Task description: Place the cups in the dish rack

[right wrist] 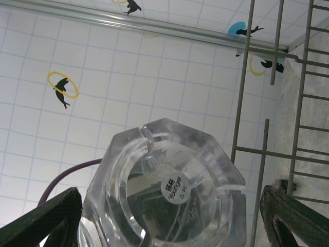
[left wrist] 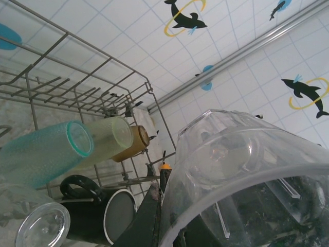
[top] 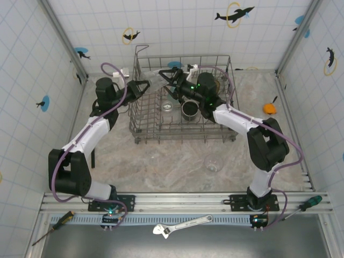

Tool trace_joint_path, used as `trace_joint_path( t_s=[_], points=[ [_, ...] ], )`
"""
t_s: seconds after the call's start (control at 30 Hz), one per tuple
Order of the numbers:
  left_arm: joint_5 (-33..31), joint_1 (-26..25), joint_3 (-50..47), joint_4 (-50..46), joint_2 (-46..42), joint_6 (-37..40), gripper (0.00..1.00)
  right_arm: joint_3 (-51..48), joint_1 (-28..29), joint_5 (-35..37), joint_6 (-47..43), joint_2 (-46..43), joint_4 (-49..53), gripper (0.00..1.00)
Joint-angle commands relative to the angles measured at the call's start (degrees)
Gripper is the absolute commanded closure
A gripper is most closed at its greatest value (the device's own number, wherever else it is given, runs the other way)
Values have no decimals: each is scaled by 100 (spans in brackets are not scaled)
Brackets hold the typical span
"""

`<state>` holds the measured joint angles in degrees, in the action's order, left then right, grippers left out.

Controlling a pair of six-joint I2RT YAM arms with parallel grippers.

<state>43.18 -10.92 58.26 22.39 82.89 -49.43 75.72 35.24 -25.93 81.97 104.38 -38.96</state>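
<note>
Dish rack (top: 215,61) carried a teal tumbler (left wrist: 46,152), a pale green tumbler (left wrist: 110,135), an amber tumbler (left wrist: 134,145), a black mug (left wrist: 97,211) and a racked clear cup (left wrist: 40,225), packed close together. I saw the left gripper (top: 145,86) pinching a clear tumbler (left wrist: 241,154) at its rim, over the rack's far left corner. Right gripper (right wrist: 169,216) jaws were spread either side of its base, apart from it. Open table lay in front of the rack, bar a stray clear cup (top: 213,163). The base stamp read "Younger PC".

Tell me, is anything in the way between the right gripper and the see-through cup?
Nothing visible is. The clear cup sits between the right gripper's open fingers, base toward its camera. The left gripper holds the cup's other end over the dish rack.
</note>
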Motion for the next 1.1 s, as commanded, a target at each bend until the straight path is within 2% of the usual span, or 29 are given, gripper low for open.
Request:
trace_joint_path(
  t_s=[0.0, 0.2, 0.37, 0.4, 0.5, 0.63, 0.73, 0.83, 0.97, 1.07],
  points=[
    [233, -60, 212, 329, 18, 22, 100, 306, 26, 92, 335, 200, -380, 12],
    [277, -82, 213, 309, 78, 36, 100, 311, 25, 119, 424, 237, -454, 21],
    [248, -87, 218, 276, 113, 43, 100, 268, 18, 80, 451, 245, -541, 41],
    [238, -89, 225, 255, 116, 48, 95, 246, 18, 77, 451, 232, -551, 44],
    [188, -93, 256, 198, 104, 80, 90, 216, 1, 84, 407, 193, -560, 52],
    [61, -85, 354, -39, 48, 231, 66, 140, -64, 125, 333, 97, -539, 59],
    [-79, -87, 439, -279, -9, 376, 61, 122, -131, 148, 236, 16, -439, 60],
    [-211, -90, 493, -486, -87, 507, 45, 122, -193, 167, 53, -78, -258, 62],
    [-321, -91, 528, -752, -218, 746, 27, 59, -286, 283, -148, -219, -112, 63],
    [-378, -91, 552, -994, -305, 1004, 19, 43, -355, 343, -312, -315, -8, 65]
  ],
)
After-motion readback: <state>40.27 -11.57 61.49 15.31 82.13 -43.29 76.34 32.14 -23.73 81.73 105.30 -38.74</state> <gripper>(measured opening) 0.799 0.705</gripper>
